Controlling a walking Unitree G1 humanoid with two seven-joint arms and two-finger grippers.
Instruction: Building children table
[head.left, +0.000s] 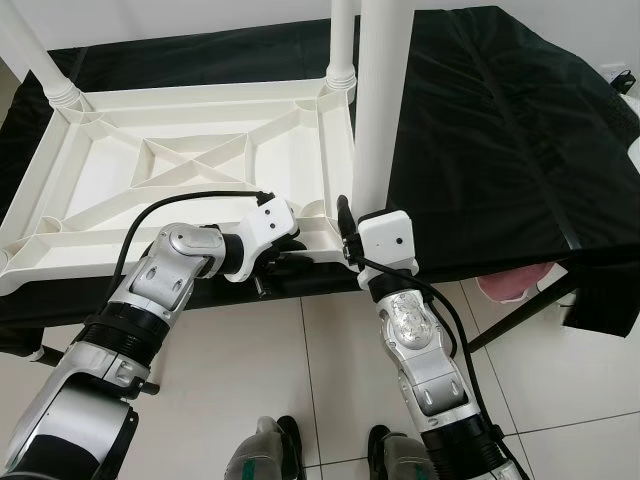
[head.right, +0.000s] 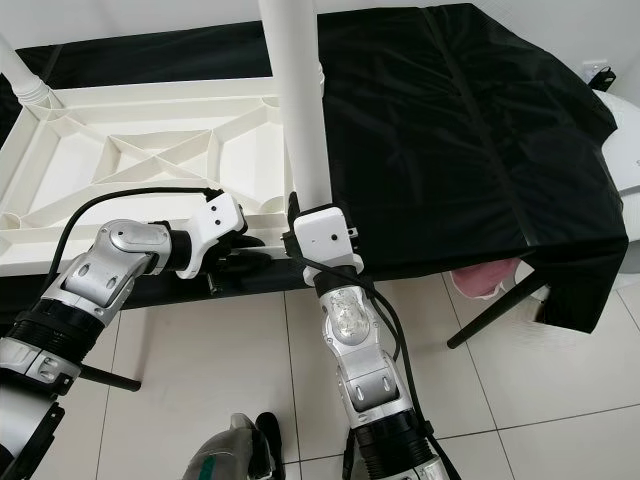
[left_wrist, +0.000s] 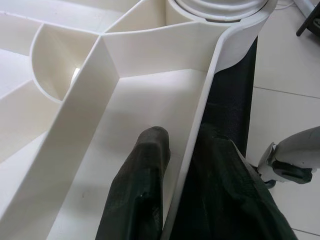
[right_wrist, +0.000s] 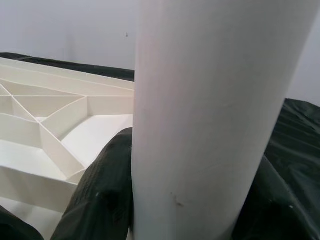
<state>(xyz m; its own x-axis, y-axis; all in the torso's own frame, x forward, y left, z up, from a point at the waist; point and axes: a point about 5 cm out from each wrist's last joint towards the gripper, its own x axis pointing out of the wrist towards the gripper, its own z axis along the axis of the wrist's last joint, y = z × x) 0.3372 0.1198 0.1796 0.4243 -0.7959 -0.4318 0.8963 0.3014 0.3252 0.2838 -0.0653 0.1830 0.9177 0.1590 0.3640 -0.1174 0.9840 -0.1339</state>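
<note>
Upturned white tabletop (head.left: 190, 170) lay ribs-up on black-draped bench (head.left: 500, 150), two legs already seated at its far corners. Left hand (left_wrist: 185, 165) pinched the near rim, one finger (left_wrist: 142, 185) inside, one outside, steadying the panel. Right hand (right_wrist: 195, 200) was clamped round a white table leg (head.left: 385, 90), held upright at the near right corner socket. Judgement: keep leg plumb over socket, press straight down while left hand braces the rim against sliding

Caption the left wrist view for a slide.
Left gripper clamps the rim of the upturned white tabletop.
</note>
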